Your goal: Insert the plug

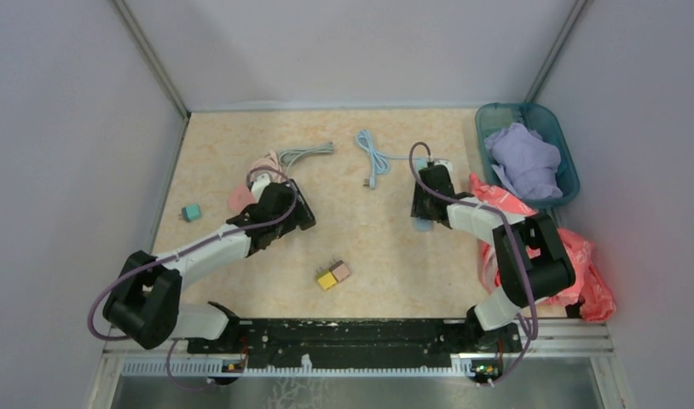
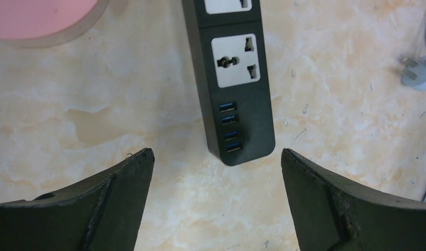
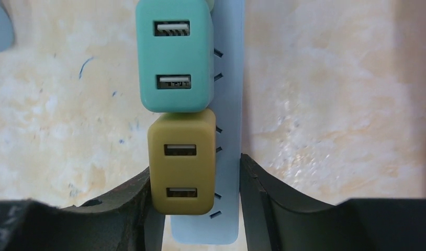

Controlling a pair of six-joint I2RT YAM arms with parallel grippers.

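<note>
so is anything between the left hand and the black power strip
Nothing visible. The left hand hangs open above the end of the black power strip, and its nearest socket is empty.

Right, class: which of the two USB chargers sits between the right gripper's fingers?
The olive charger; the teal charger lies beyond the fingertips of the right gripper.
</note>
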